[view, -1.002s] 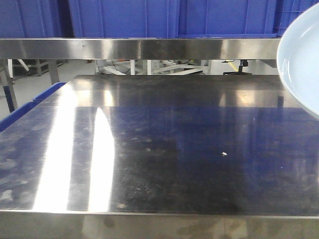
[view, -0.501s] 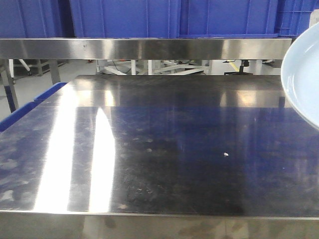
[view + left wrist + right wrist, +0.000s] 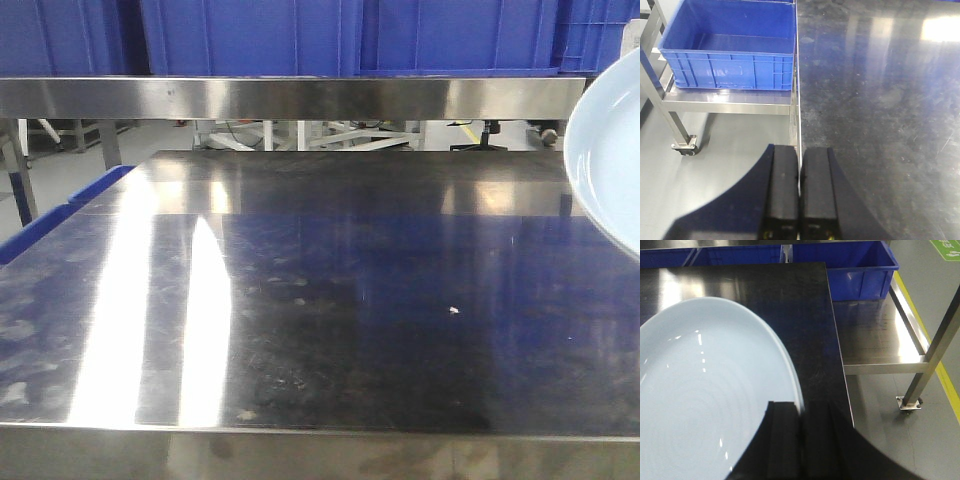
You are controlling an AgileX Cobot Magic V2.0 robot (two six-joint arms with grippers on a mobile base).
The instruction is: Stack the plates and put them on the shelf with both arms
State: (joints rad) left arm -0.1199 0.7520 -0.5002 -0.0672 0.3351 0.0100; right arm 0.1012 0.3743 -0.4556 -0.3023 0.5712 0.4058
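Shiny steel makes up the big desk [image 3: 320,300]. It is dark and scratched, with bright streaks of light on it. Across the top of the front view runs a steel shelf [image 3: 300,97], and blue bins [image 3: 250,35] sit on it. At the right edge of that view a pale blue-white plate [image 3: 610,150] pokes in. It is up in the air and tilted, over the right side of the desk, and it crosses in front of the shelf's right end.

In the right wrist view the plate [image 3: 705,400] fills the lower left, smooth and glossy. The right gripper [image 3: 800,407] sits at the bottom middle. Its two black fingers [image 3: 782,440] pinch the plate's rim, one on each side. The desk lies under the plate. Past its edge, on the right, stands a low steel rack [image 3: 880,340] with a blue bin [image 3: 860,270] at the top right. A yellow line [image 3: 940,370] runs down the grey floor [image 3: 880,405].

In the left wrist view the left gripper [image 3: 800,150] is at the bottom middle. Its fingers [image 3: 817,195] are nearly closed, with a thin gap between them. It hangs right over the desk's left edge, with the desk on the right and the floor on the left. In the upper left an open bin [image 3: 730,45] rests on a steel cart [image 3: 725,102] with a small wheel [image 3: 687,146].
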